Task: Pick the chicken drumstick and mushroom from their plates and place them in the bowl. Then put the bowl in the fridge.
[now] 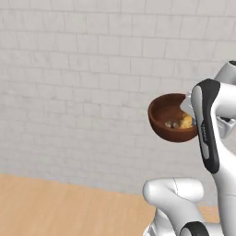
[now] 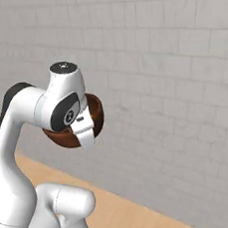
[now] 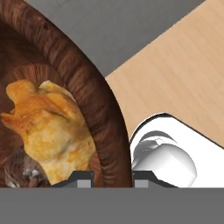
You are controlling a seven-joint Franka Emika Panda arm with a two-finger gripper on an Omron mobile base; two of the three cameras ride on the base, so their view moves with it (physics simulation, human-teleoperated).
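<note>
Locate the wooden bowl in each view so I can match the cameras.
Left base view: the bowl is right of centre, held in the air, food inside.
Right base view: it sits left of centre, behind the wrist.
Hand view: its rim and inside cover the left half, with the gripper shut on the rim.
Shared landmark: the wood floor.

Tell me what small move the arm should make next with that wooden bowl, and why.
Probably keep carrying the round dark reddish-brown wooden bowl level toward the fridge: the pincer is shut on its rim, it hangs in mid-air before the tiled wall, and the golden chicken drumstick and small brownish-grey mushroom are inside.
</note>
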